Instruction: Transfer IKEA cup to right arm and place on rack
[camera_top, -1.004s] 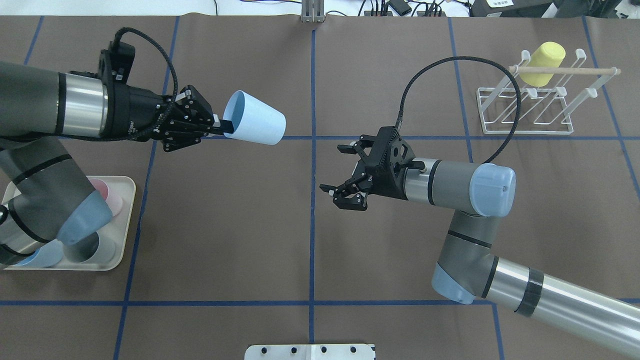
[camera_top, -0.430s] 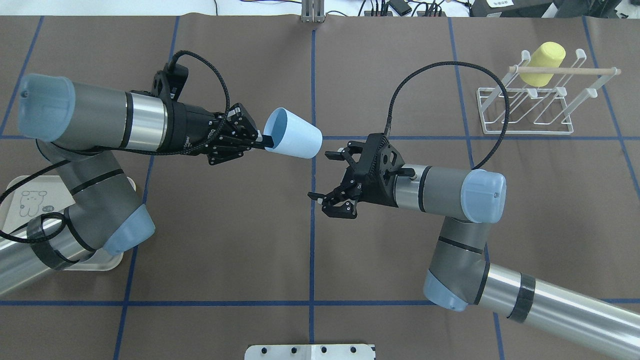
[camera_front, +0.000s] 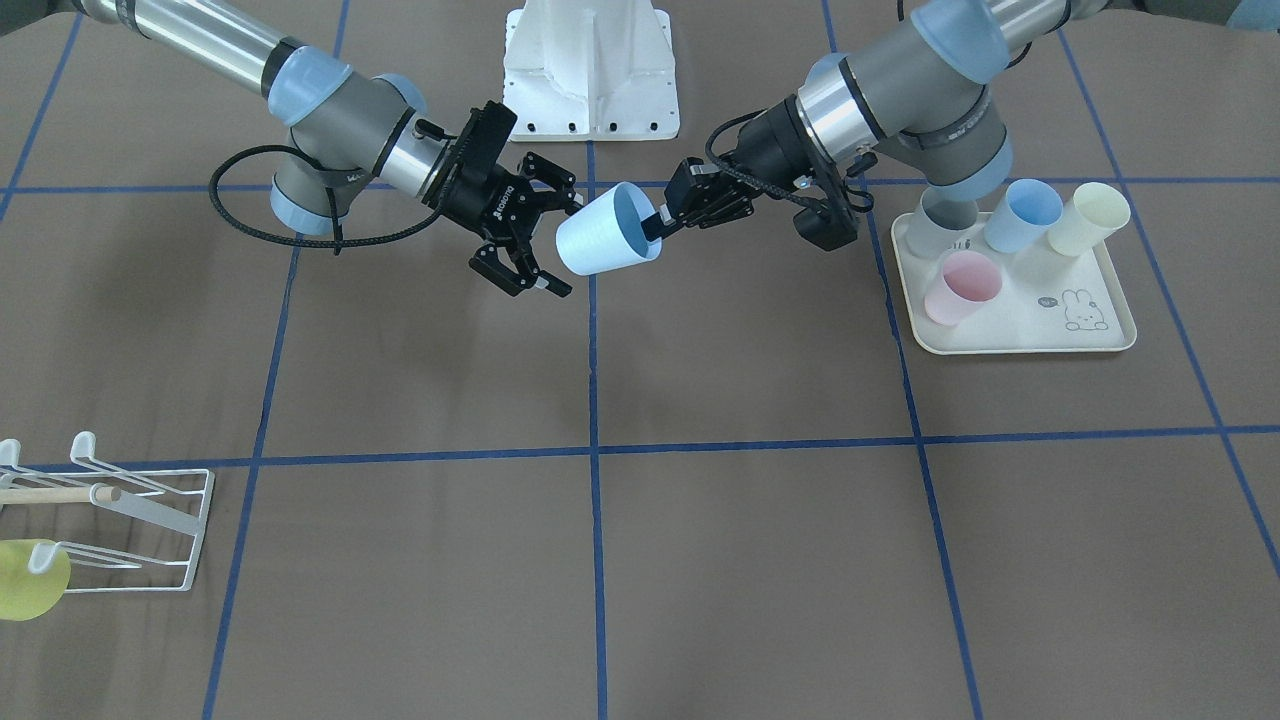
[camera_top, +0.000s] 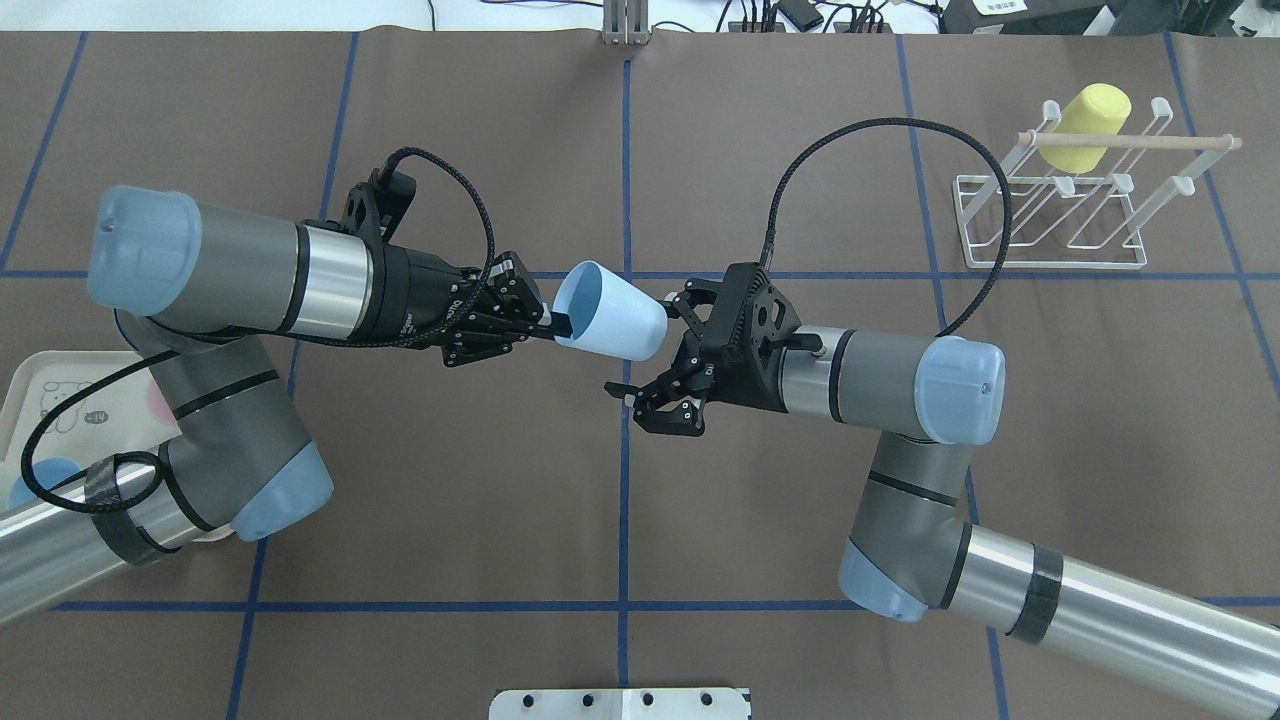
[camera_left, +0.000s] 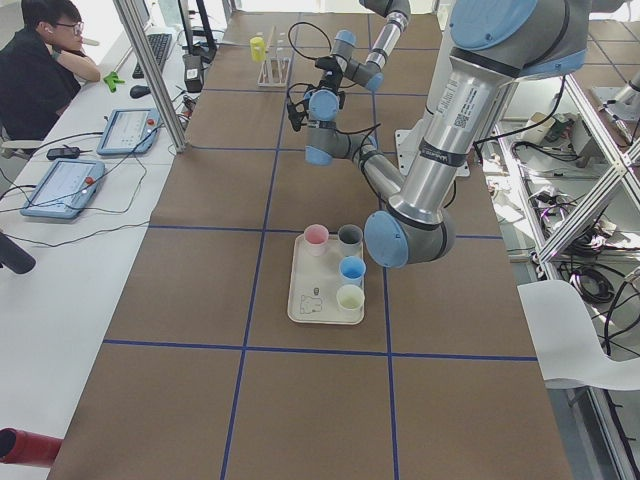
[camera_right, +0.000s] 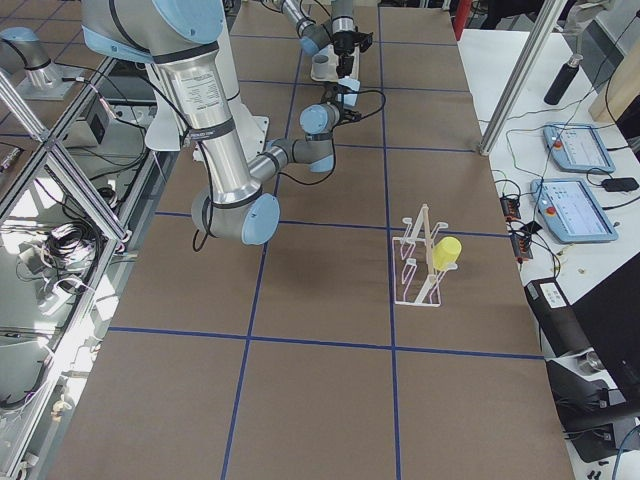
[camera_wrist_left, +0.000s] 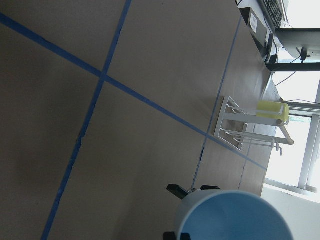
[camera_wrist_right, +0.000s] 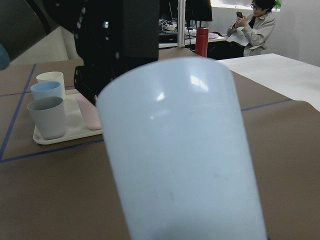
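Tray (camera_front: 1010, 345) holds pink cup (camera_front: 962, 288), blue cup (camera_front: 1022, 215), cream cup (camera_front: 1088, 218); rack (camera_top: 1050, 262) bears yellow cup (camera_top: 1090, 125). I see left gripper (camera_top: 557, 325) pinching IKEA cup (camera_top: 610, 318) rim; right gripper (camera_top: 655, 345) spread wide, cup base between its fingers.

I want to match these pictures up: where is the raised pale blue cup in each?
Exterior front-facing: pale blue cup upper centre.
Overhead exterior: cup at centre.
Exterior left: too small to tell.
Exterior right: cup near top.
Left wrist: cup's rim at bottom edge.
Right wrist: cup fills the middle.
Shared landmark: yellow cup on the rack.
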